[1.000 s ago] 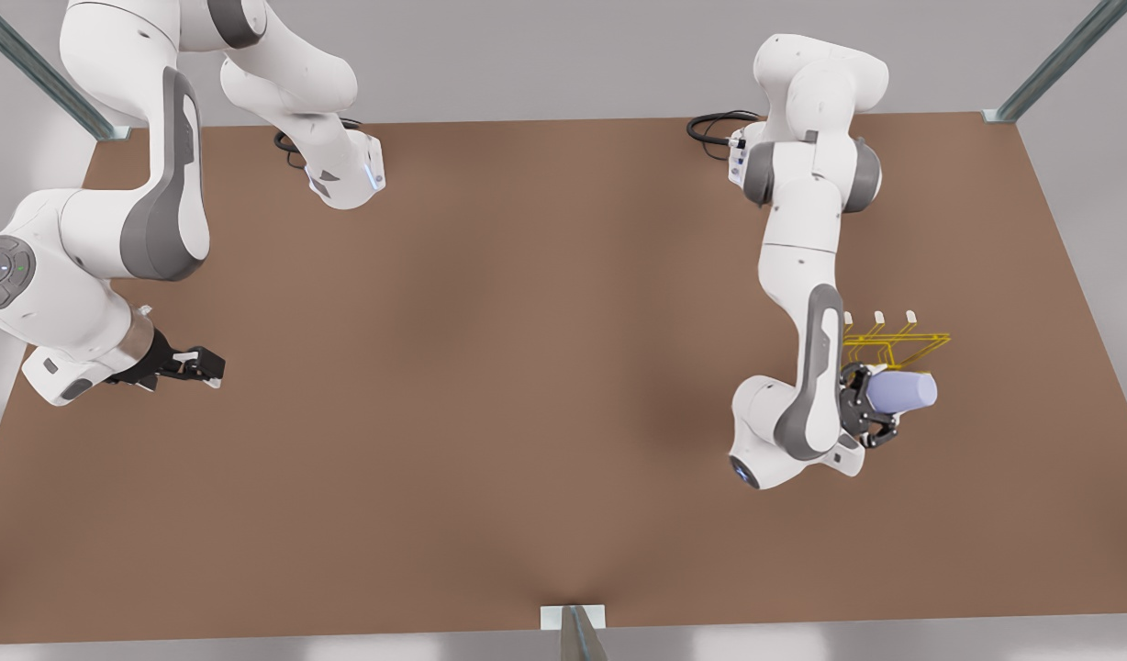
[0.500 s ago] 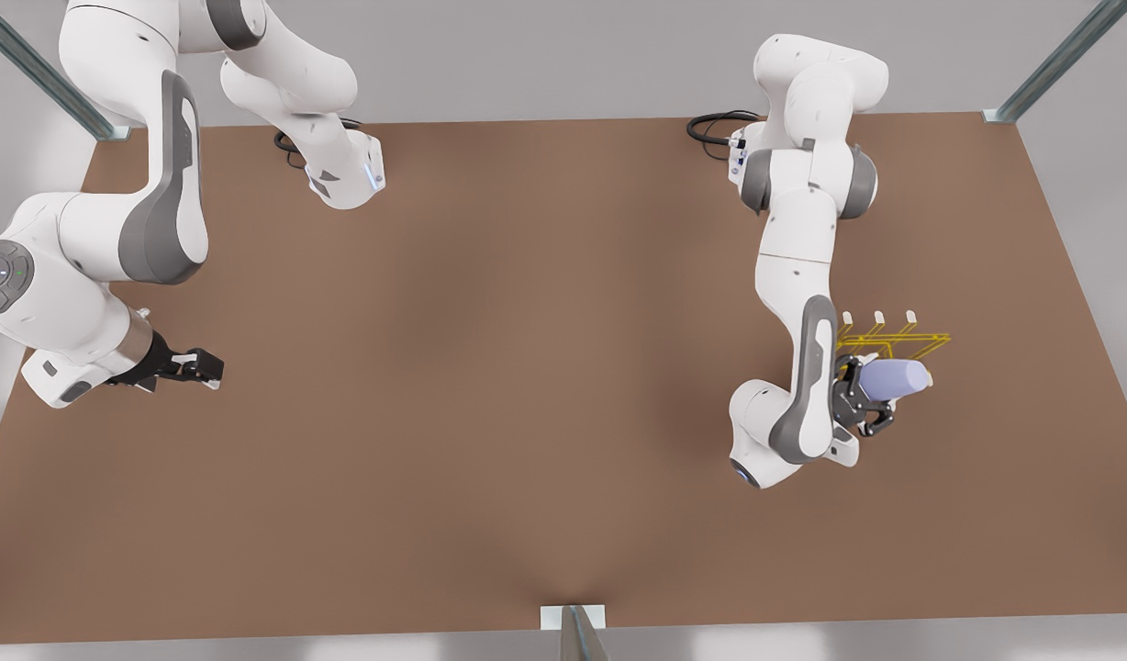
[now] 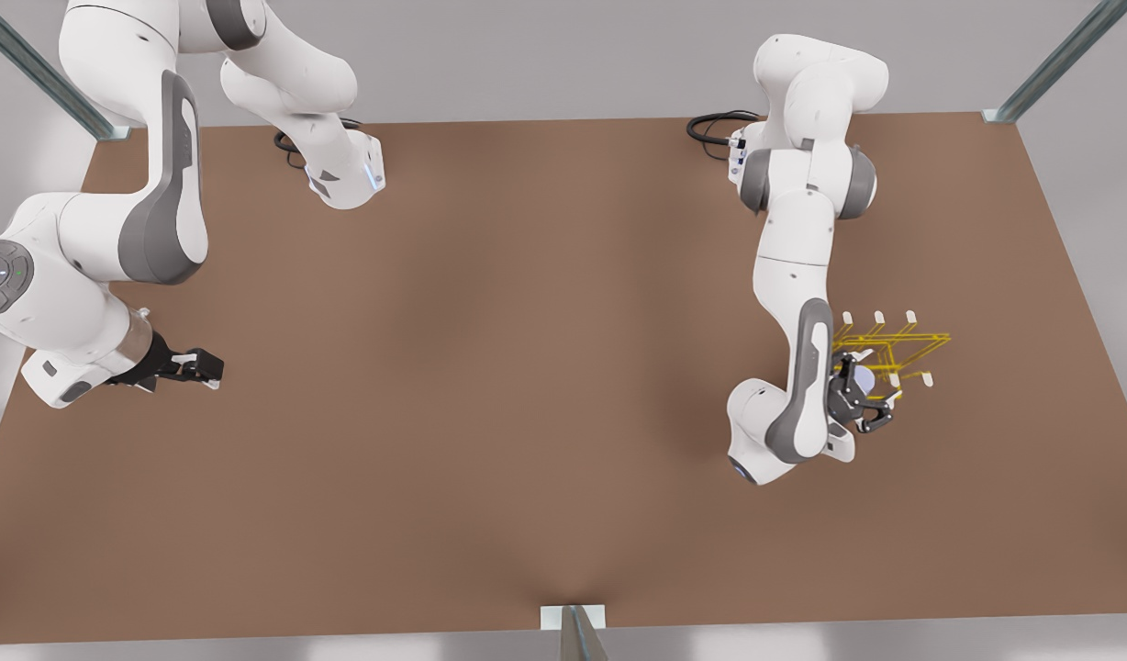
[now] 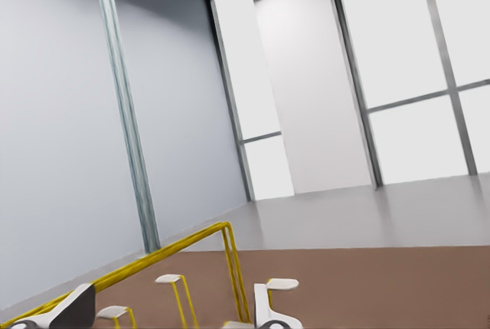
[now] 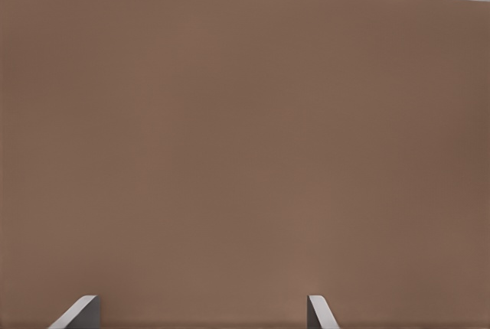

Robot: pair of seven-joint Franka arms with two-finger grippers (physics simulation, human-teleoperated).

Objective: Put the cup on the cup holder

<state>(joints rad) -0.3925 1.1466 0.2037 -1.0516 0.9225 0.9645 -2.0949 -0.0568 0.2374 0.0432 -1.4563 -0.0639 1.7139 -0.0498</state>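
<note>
The cup holder [image 3: 894,349] stands on the counter [image 3: 527,413] at the front view's right, with the left gripper [image 3: 862,404] and cup [image 3: 863,377] at its near edge. The right gripper [image 3: 201,367] waits far left.

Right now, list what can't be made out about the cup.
Front view: the left gripper hides most of the cup; seated on a peg or not, unclear.
Left wrist view: picture edge cuts off the cup holder.
The right gripper waits open, front view's left.
</note>
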